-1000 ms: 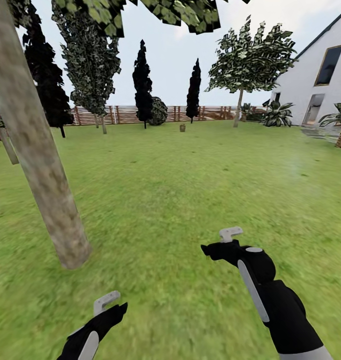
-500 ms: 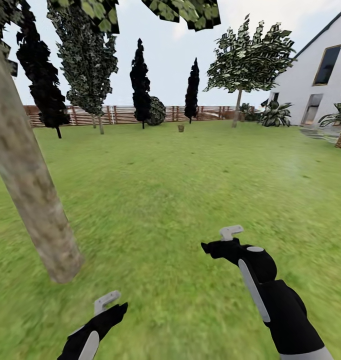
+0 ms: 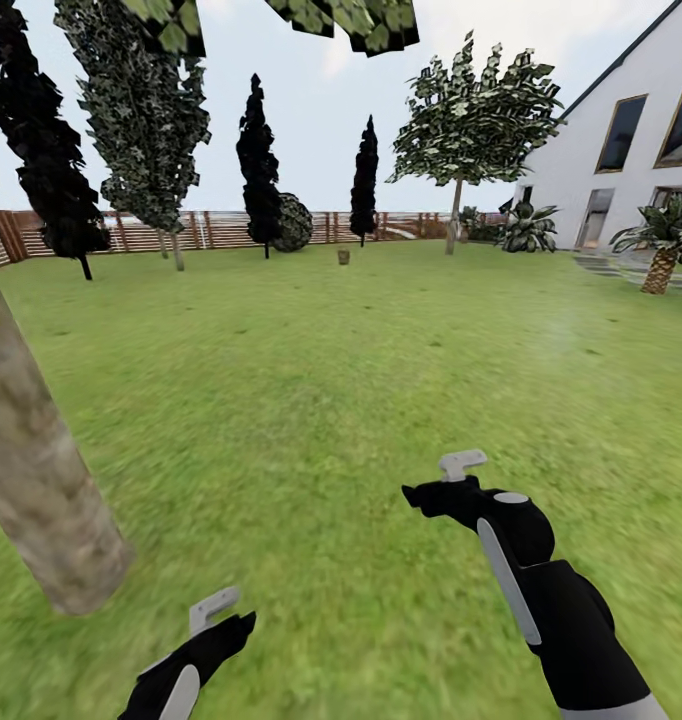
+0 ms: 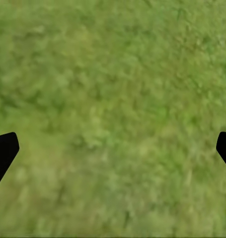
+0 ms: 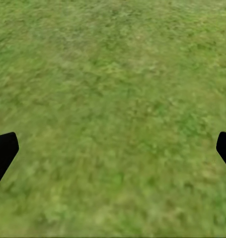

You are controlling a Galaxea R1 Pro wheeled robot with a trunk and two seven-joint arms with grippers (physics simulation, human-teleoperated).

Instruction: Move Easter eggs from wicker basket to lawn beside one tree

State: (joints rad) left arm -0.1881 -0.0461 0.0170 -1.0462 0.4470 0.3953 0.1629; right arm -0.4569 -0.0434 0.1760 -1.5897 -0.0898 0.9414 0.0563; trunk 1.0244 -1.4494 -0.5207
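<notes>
both grippers, the left gripper and right gripper, are spread wide and nothing is held; only lawn is seen between the fingertips. the wicker basket is seen far off at 12 o'clock, and a tree trunk at 9 o'clock.

Flat, even daylight under a pale bright sky; nothing casts clear shadows. The grass looks smeared and soft, blurrier in both wrist views. The near trunk leans, bent by edge distortion.
</notes>
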